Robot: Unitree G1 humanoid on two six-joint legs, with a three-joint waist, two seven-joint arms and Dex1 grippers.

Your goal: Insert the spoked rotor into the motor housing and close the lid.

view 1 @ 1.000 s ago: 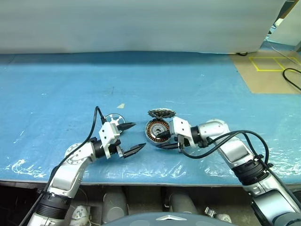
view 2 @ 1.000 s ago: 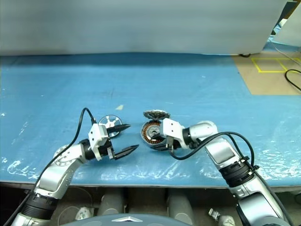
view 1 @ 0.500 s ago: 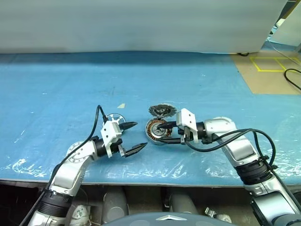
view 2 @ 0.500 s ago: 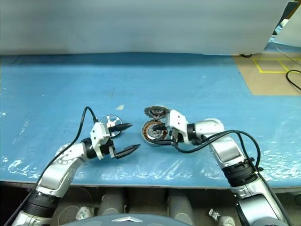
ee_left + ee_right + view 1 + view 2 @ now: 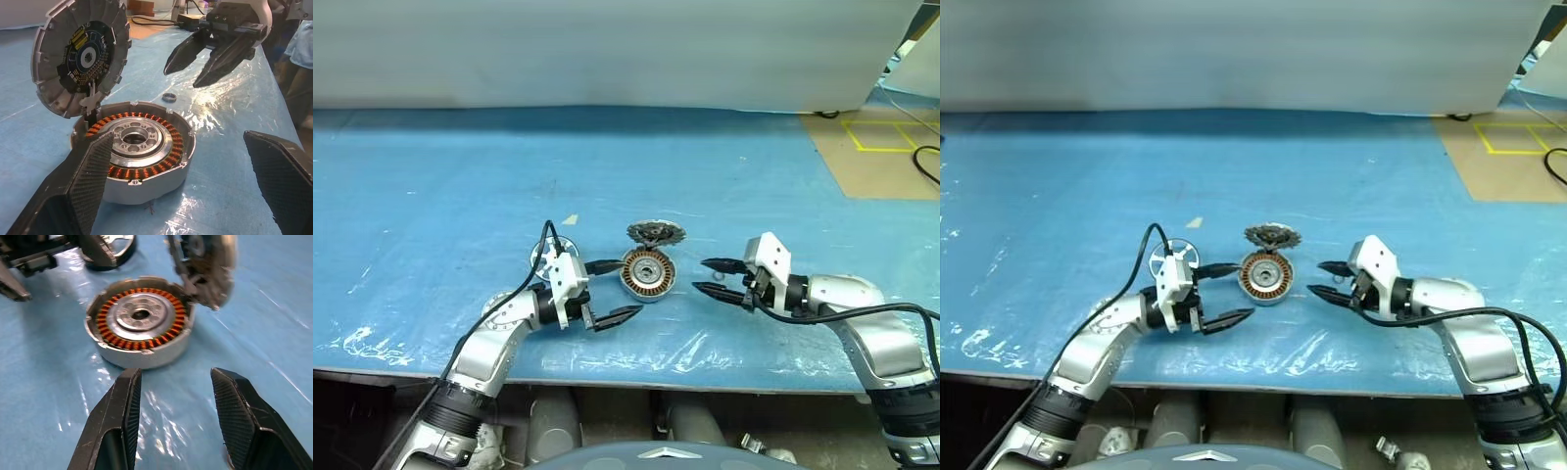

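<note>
spoked rotor [image 5: 551, 257] lying flat on the blue desk [image 5: 440, 186], tucked behind the left gripper [image 5: 612, 291], which is spread wide and empty | motor housing [image 5: 646, 273] mid-desk, copper windings showing, lid [image 5: 655, 233] propped up at its far edge | right gripper [image 5: 710, 276] has backed off rightward from the housing, now apart, jaws parted, empty

Head stereo pair looking down over blue table [image 5: 460, 176], both wrist views close, facing motor housing [image 5: 142, 156] from opposite sides
</note>
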